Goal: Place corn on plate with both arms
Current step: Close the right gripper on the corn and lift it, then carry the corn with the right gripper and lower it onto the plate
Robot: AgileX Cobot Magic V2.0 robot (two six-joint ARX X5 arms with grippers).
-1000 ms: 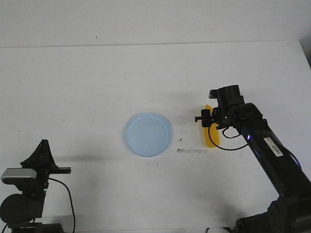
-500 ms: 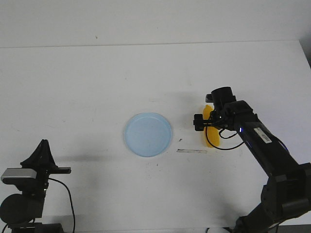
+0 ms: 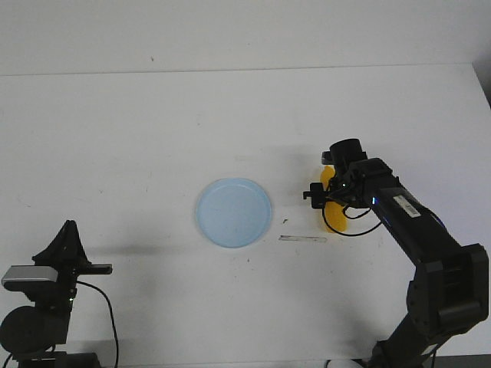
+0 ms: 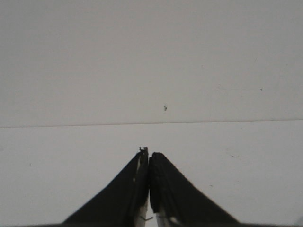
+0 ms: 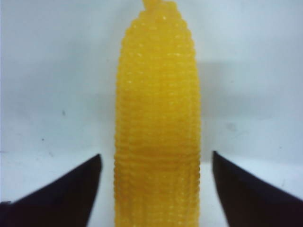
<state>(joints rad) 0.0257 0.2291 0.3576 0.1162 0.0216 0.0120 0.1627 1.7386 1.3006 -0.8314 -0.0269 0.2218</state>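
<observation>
Corn (image 3: pixel 331 218) lying on the table toward the right edge, well apart from the plate (image 3: pixel 233 212) near the middle. Right gripper (image 5: pixel 156 189) spread wide, astride the cob, gripping nothing yet. Best closed squarely across the thick middle, evenly, to stop rolling. Left gripper (image 4: pixel 149 163) pressed together, empty, parked near the front-left corner.

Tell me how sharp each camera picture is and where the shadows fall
Front view: evenly lit and fairly sharp, with soft shadows on the table beside the left gripper and the plate. Left wrist view: dim, grey and flat, the shut fingers reasonably crisp. Right wrist view: the corn fills the frame, soft and slightly blurred, between the open right gripper fingers.
</observation>
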